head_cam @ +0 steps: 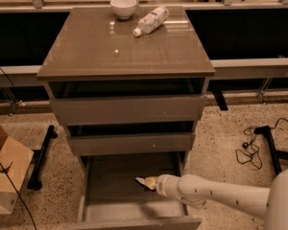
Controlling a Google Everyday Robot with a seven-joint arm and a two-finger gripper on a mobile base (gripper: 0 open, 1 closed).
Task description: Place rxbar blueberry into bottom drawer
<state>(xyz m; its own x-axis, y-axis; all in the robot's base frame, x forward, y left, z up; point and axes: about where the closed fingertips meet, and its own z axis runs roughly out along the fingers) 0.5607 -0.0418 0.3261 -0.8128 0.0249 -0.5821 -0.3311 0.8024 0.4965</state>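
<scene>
Cream gripper [143,181] inside the grey bottom drawer [110,181] — white bowl [123,6], speckled floor [221,140].

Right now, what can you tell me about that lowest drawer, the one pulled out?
The bottom drawer is the lowest of three in a grey-brown cabinet. It stands pulled out toward the camera. Its front is wide, flat and has no handle, and its inner tray is plain grey. The gripper reaches in from the right, low over the tray's middle. Whether anything lies beneath it cannot be told.
</scene>
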